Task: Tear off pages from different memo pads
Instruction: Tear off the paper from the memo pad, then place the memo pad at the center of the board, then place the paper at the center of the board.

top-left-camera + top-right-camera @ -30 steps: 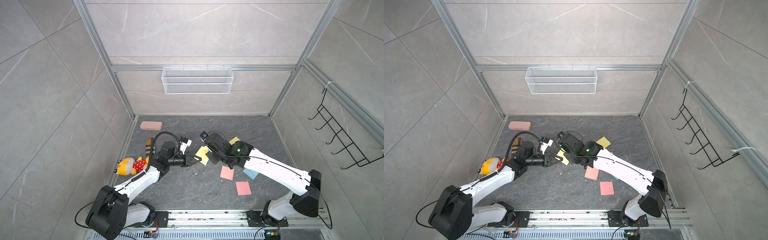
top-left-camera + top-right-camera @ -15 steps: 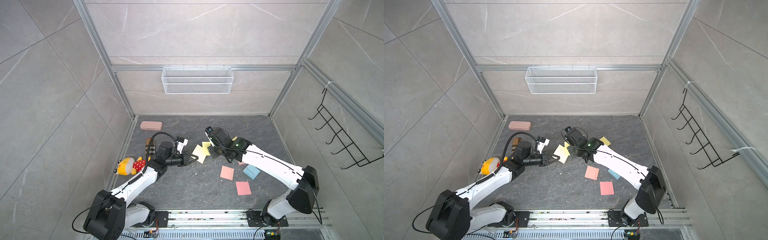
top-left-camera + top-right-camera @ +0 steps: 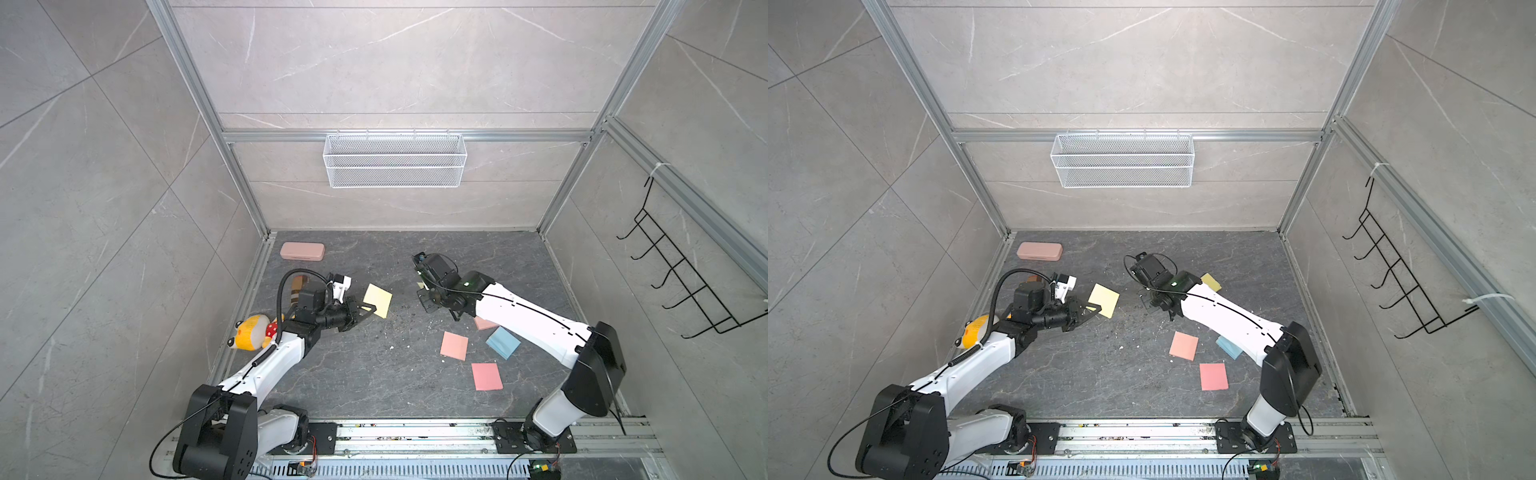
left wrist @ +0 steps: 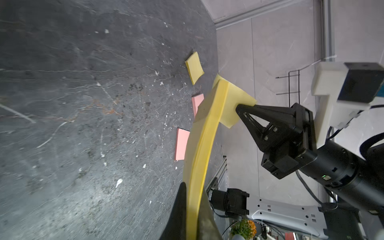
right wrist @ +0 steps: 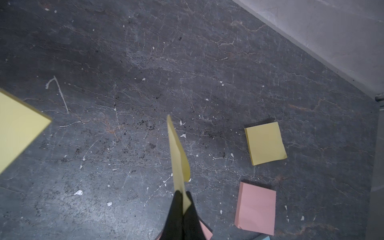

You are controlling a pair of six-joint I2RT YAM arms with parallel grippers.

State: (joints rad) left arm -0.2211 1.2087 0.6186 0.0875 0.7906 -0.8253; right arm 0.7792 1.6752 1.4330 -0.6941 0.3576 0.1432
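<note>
Page (image 5: 178, 153), yellow and curled, hangs over the table (image 3: 353, 374) pinched tight by the right gripper (image 5: 182, 197), clear of the yellow pad (image 3: 377, 300) that the left gripper (image 3: 366, 309) clamps by an edge in the air. A second yellow pad (image 5: 266, 143), three pink pads (image 5: 256, 207) and a blue pad (image 3: 503, 342) lie flat on it.

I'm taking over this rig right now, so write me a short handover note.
Left gripper: shut on the thick yellow square memo pad, held up.
Right gripper: shut on a thin yellow paper page, clear of that pad.
Done: this yellow page is off. Another yellow sheet, three flat pink squares and a light blue pad lie near the right arm.
Left: set the page down; no loose blue sheet shows, so probably blue next.
</note>
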